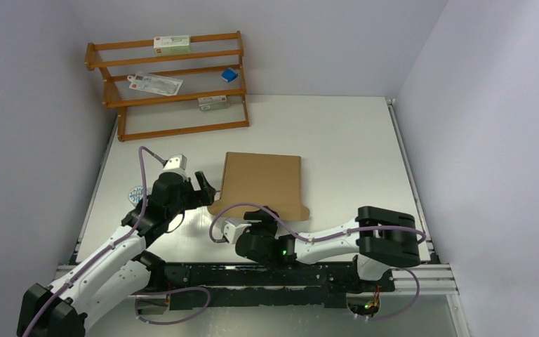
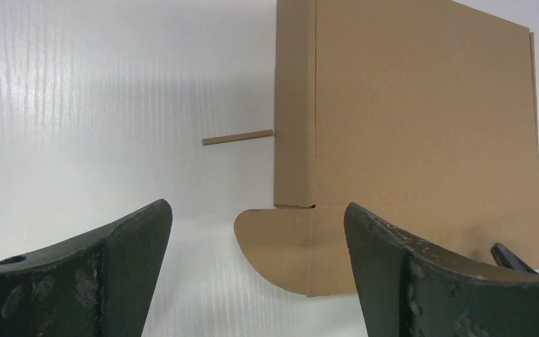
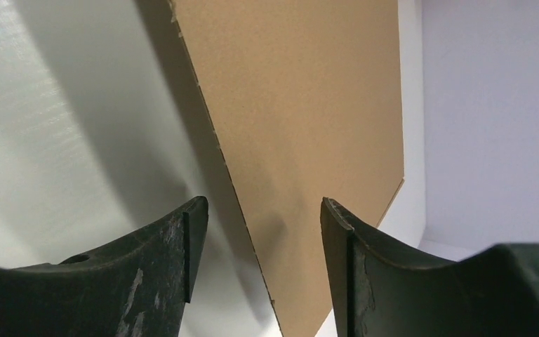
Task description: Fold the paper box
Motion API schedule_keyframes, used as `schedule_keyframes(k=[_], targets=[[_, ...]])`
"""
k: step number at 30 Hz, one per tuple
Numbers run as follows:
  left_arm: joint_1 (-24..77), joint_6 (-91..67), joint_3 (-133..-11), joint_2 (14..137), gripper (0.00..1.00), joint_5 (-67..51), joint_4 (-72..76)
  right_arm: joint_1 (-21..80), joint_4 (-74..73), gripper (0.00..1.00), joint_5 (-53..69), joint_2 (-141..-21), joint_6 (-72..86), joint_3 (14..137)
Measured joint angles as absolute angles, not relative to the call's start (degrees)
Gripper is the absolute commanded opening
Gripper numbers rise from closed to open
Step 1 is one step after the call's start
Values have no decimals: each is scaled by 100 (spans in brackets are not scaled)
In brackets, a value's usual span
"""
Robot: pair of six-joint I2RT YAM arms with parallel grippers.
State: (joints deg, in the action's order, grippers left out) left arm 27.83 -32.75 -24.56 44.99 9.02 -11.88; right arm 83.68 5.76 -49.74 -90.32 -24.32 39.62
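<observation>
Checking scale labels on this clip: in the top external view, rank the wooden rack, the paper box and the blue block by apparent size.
1. wooden rack, largest in outline.
2. paper box.
3. blue block, by far the smallest.
The rack stands farther from the camera, yet looks biggest.

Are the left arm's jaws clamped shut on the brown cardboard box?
No, the left jaws stand wide apart, with the paper box lying on the table ahead of them.
</observation>
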Motion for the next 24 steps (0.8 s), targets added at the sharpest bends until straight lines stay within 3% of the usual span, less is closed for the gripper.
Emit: schedule_keyframes(k=[5, 11, 15, 24], targets=[[2783, -3291, -2517, 4403, 96, 930, -1249, 8370, 1024, 53, -5223, -9365, -2788, 3859], [2783, -3339, -2759, 4119, 97, 1061, -1406, 8374, 1511, 20, -5402, -9476, -3100, 3769], [2783, -3323, -3098, 3999, 97, 1190, -1658, 8377, 1612, 3, -5448, -9426, -3256, 3769], [2783, -3022, -3951, 3715, 97, 1505, -2263, 8359, 781, 0, -5054, -8444, -3229, 4171]])
